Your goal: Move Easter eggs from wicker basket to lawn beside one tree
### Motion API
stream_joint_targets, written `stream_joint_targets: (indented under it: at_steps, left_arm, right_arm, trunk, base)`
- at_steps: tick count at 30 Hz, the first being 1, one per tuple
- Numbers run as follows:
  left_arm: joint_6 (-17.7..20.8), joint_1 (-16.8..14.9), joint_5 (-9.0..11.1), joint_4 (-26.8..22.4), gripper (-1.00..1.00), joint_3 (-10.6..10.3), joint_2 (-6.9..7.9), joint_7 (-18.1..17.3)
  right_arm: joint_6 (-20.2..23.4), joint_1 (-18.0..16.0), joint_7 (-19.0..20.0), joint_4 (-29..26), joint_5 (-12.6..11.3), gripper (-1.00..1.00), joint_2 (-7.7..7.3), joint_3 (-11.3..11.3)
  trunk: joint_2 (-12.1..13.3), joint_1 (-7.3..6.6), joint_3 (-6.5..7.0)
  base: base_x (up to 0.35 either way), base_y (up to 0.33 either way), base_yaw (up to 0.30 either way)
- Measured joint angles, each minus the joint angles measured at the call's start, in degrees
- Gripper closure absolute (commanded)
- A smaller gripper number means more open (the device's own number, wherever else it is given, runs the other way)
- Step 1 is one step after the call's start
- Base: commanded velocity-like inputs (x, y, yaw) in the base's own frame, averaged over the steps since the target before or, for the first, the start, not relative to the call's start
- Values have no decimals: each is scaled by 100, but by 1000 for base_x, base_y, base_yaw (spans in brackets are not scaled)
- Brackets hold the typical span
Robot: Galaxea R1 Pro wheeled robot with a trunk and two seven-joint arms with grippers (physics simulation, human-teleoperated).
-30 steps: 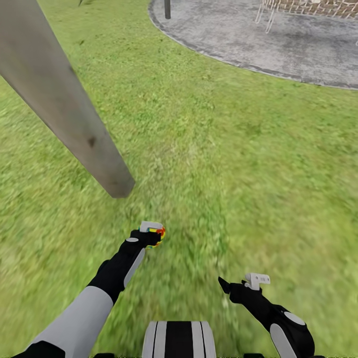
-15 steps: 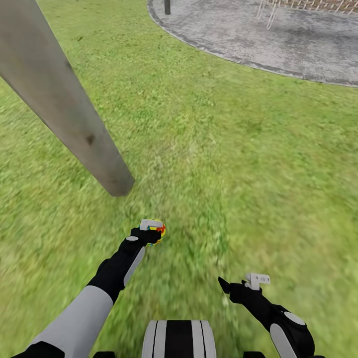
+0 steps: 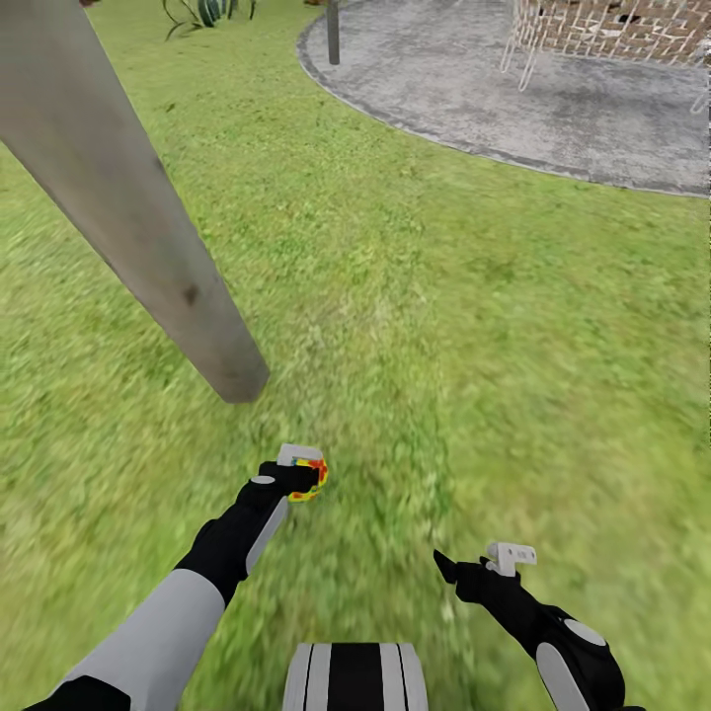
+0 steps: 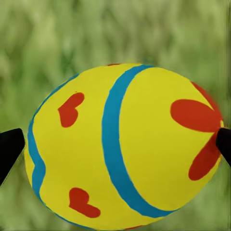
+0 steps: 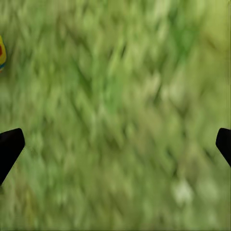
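At the bottom centre of the head view sits the top of the robot's trunk (image 3: 356, 675), white with black stripes. From the lower left the left arm reaches up toward the middle of the frame, and the left gripper (image 3: 299, 474) has its fingers closed on an egg (image 3: 310, 478), yellow with red marks. In the left wrist view the egg (image 4: 122, 147) spans the space between the two dark fingertips (image 4: 9, 149), showing blue bands, red hearts and a red flower-like mark, with blurred grass behind it.

At the lower right of the head view the right gripper (image 3: 484, 565) hangs over the lawn (image 3: 474, 326) with its fingers spread apart and nothing between them. The right wrist view shows its dark fingertips (image 5: 10, 147) at the two side edges with bare grass between, and a sliver of yellow egg (image 5: 2, 53) at the left edge of that frame.

Just above the held egg in the head view, the base of a pale grey-brown tree trunk (image 3: 148, 217) meets the grass and slants away to the upper left corner.

Farther off, at the upper right, lies a round grey paved patio (image 3: 553, 89), with the legs of a pale woven seat (image 3: 592, 25) on it and a dark post (image 3: 333, 25) at its near edge. A spiky plant (image 3: 205, 12) stands at the top edge, left of centre.
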Motion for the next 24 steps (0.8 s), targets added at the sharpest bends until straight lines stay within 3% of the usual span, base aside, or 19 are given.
stream_joint_targets:
  at_steps: [13, 24]
  left_arm:
    - [474, 0, 23, 0, -100, 0, 0, -65]
    - [499, 0, 40, 0, -100, -4, 0, -102]
  right_arm:
    - [0, 0, 0, 1, -1, -100, 0, -7]
    - [3, 0, 5, -1, -3, -100, 0, -8]
  trunk:
    - [17, -33, 288]
    - [32, -58, 532]
  base:
    - [-10, 0, 0]
    - [-318, 0, 0]
